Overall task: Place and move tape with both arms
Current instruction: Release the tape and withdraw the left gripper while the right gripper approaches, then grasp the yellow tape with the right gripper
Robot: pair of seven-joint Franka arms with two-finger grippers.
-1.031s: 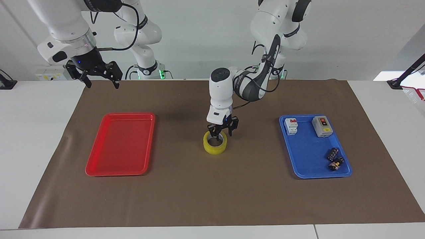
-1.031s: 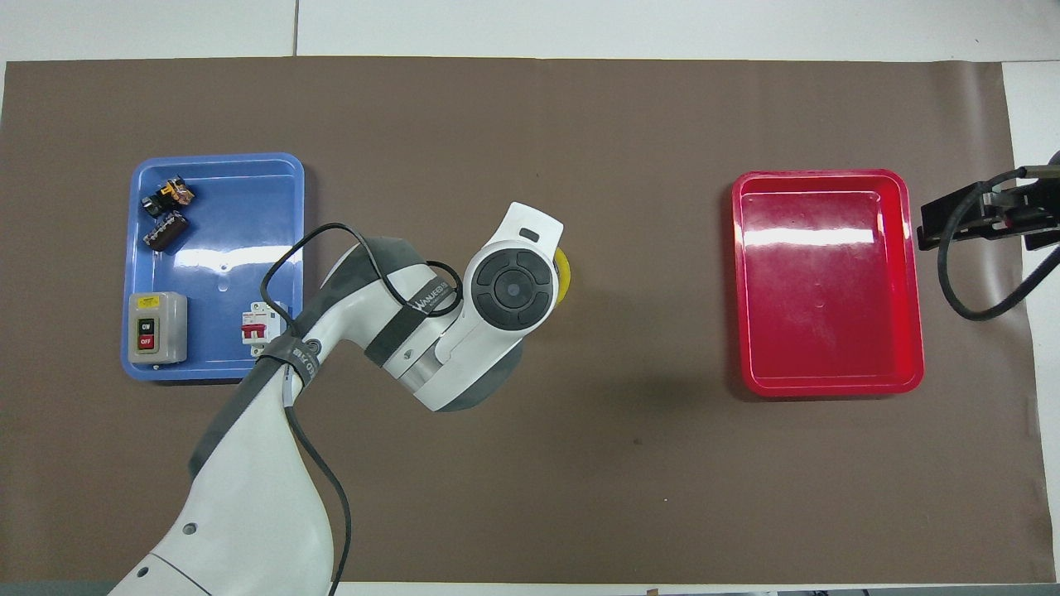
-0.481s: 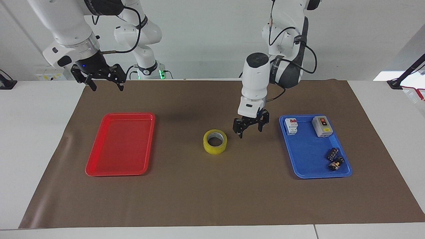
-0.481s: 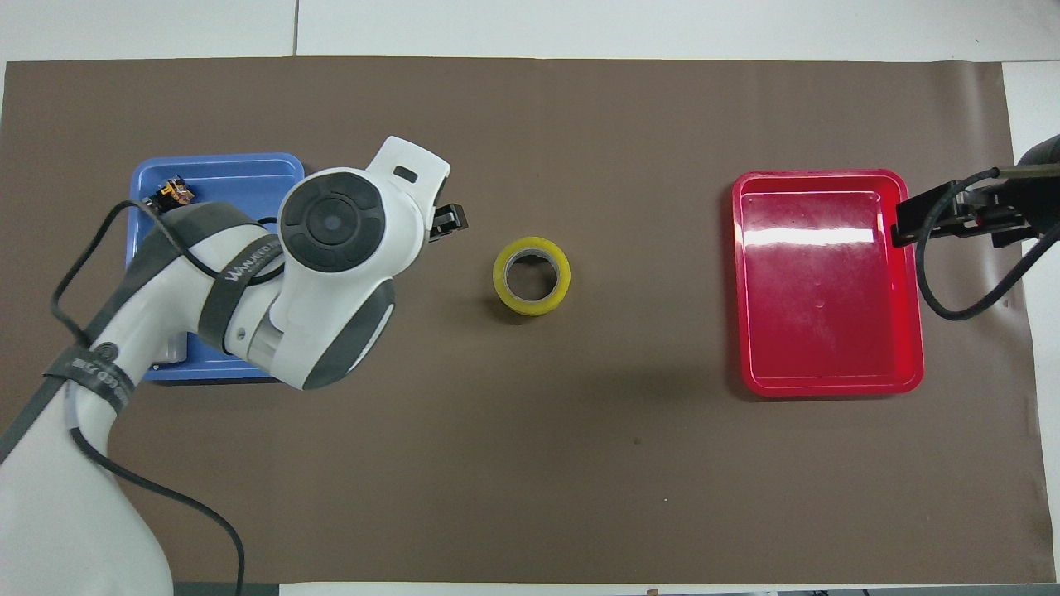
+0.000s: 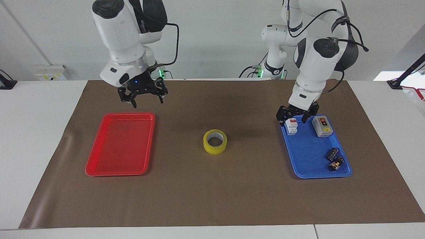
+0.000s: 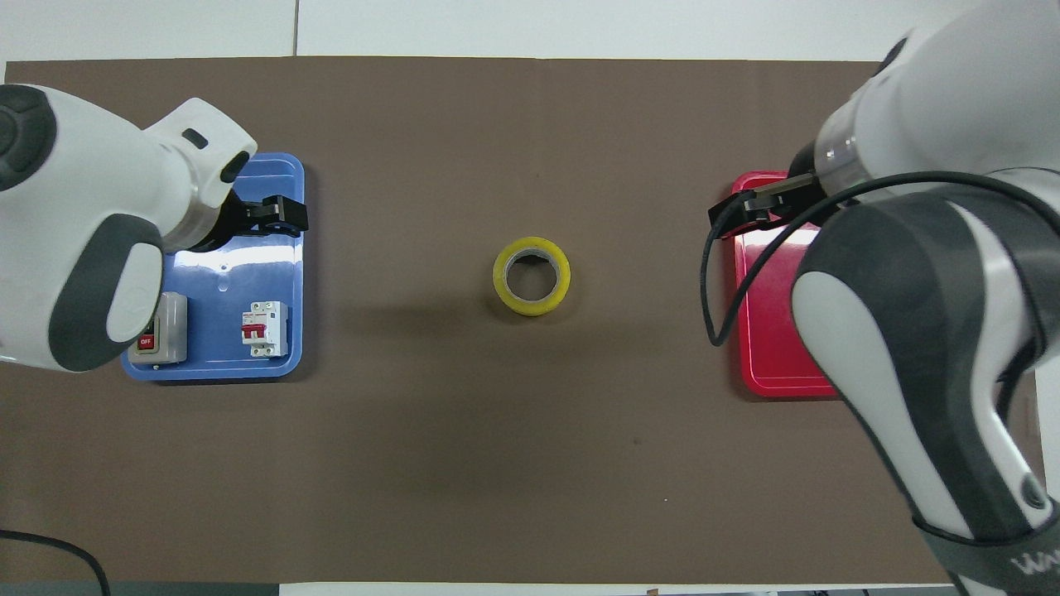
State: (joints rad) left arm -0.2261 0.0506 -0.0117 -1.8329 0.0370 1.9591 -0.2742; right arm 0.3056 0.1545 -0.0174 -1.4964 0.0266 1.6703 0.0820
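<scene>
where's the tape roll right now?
The tape lies flat on the brown mat, mid-table in both views, between the red tray and the blue tray, touching neither; no gripper holds it.

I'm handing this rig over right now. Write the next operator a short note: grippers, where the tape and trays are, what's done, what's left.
Left gripper: open, empty, up by the inner edge of the blue tray.
Right gripper: open, empty, up by the inner edge of the red tray.
Tape: flat on the brown mat mid-table, between the trays, nothing touching it.
Done: tape is placed at the centre.
Left: probably the right arm picks it up and moves it on, likely into the red tray, which is empty.
</scene>
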